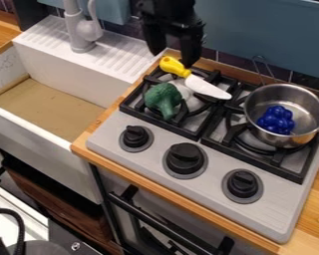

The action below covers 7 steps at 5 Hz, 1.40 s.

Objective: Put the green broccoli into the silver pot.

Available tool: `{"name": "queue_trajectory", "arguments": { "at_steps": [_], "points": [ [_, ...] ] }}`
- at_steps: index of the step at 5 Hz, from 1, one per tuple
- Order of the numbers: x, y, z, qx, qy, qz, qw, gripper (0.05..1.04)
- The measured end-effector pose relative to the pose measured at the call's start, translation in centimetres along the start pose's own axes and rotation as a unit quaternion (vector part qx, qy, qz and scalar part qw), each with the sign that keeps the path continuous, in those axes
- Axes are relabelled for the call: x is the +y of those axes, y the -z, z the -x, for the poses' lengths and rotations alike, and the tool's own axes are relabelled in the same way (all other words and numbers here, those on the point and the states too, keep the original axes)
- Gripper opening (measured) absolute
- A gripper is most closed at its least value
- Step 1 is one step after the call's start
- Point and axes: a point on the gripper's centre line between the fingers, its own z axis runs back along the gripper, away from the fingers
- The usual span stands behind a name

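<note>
In the camera view, the gripper (pixel 173 51) hangs at twelve o'clock, its two fingers wide apart with nothing between them. That suits an approach from above, though it seems to need a little shift toward six o'clock to come over the broccoli.

The broccoli (pixel 164 98) lies on the left grate (pixel 193 133), up from the centre toward twelve, its head toward eleven and its stalk toward five. The bars under it probably keep it from rolling, but could snag the stalk on the lift. The knife (pixel 207 87) lies from twelve round to two o'clock of it, yellow handle nearest the gripper; fingers coming down there could knock it, so a grip across the stalk or low on the head looks safer.

The pot (pixel 311 102) sits on the right burner, at three o'clock from the broccoli, upright and open-topped, so a drop from above should do. It holds a blue bunch (pixel 276 120), set toward seven o'clock of its floor; the bare floor toward one looks the better spot for the broccoli. The sink (pixel 49 107), at ten o'clock, has a brown sheet-like bottom and plays no part in the job.
</note>
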Motion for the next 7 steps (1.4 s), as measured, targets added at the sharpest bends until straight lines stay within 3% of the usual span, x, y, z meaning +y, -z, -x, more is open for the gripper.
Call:
{"name": "queue_trajectory", "arguments": {
  "at_steps": [1,2,3,5,6,7],
  "points": [
    [0.3,2.2,1.0,0.052,0.033,0.003,0.9981,1.001],
    [0.5,3.1,1.0,0.05,0.058,0.019,0.9968,1.001],
    [1.1,3.5,0.9,0.034,0.076,0.011,0.9965,1.001],
    [1.5,4.9,1.7,0.023,0.092,-0.013,0.9954,1.001],
    [1.6,5.4,2.0,0.024,0.102,-0.016,0.9944,0.955],
    [1.6,5.6,1.9,0.024,0.096,-0.014,0.995,0.696]
  ]
}}
